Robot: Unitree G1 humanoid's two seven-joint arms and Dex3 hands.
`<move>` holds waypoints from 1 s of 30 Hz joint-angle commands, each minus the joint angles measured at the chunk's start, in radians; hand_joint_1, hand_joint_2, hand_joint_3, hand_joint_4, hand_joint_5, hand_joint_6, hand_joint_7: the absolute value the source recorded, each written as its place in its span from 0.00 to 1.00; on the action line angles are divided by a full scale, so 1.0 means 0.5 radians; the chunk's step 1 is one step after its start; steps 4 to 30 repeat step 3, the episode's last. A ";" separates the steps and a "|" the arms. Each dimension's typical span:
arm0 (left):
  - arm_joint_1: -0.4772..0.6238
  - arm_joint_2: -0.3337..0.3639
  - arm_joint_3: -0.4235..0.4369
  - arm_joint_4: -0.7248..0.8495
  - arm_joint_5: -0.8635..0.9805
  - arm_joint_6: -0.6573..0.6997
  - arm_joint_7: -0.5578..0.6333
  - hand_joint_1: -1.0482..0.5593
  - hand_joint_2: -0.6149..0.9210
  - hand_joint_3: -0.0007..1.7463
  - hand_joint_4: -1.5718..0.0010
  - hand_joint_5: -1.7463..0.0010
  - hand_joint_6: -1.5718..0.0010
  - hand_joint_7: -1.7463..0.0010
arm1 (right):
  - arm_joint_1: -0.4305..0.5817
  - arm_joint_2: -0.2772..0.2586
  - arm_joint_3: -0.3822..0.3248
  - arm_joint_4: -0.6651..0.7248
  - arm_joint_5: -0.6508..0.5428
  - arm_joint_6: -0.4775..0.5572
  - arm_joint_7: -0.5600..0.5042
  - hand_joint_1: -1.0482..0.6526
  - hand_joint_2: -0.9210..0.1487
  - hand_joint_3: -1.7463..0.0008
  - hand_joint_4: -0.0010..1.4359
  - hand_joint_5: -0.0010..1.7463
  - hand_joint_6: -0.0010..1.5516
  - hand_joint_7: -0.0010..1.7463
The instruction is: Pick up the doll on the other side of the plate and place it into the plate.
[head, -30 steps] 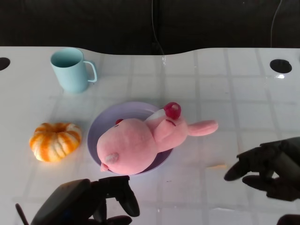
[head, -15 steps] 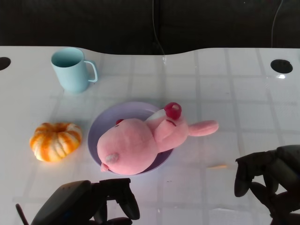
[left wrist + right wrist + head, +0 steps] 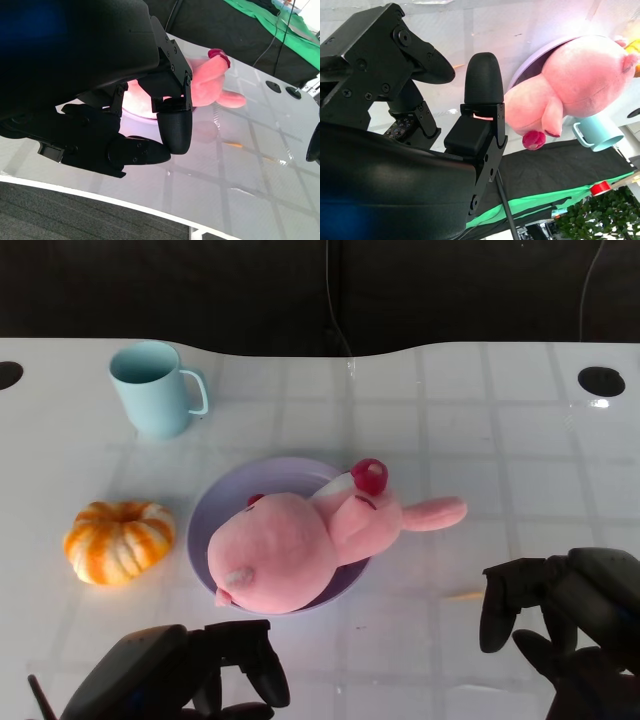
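Pink plush doll [image 3: 290, 548] lies across the lavender plate [image 3: 212, 506], body inside, one ear overhanging the plate's rim on the side away from the pumpkin [image 3: 118, 540]. Judged soft, light, compressible; best taken around the body. Left hand [image 3: 195, 680], nearer the robot than the plate, holds nothing, fingers loosely curled. Right hand [image 3: 565, 615], well apart from the plate, is empty, fingers apart.

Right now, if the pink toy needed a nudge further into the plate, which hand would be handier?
Probably the right hand. The pink plush doll lies in the purple plate, but its ear overhangs the rim on the right hand's side. The left hand sits below the plate. Neither hand holds anything.
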 commanded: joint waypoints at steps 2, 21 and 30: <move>0.004 0.020 0.009 0.018 0.010 -0.029 0.031 0.47 1.00 0.19 0.61 0.07 0.59 0.31 | -0.007 -0.008 0.011 0.005 0.018 0.004 0.001 0.60 0.58 0.26 0.62 0.98 0.58 0.70; -0.001 0.021 0.009 0.023 0.012 -0.031 0.030 0.47 1.00 0.19 0.61 0.07 0.59 0.31 | -0.011 -0.010 0.010 0.014 0.019 -0.008 -0.008 0.60 0.58 0.26 0.62 0.98 0.58 0.70; -0.001 0.021 0.009 0.023 0.012 -0.031 0.030 0.47 1.00 0.19 0.61 0.07 0.59 0.31 | -0.011 -0.010 0.010 0.014 0.019 -0.008 -0.008 0.60 0.58 0.26 0.62 0.98 0.58 0.70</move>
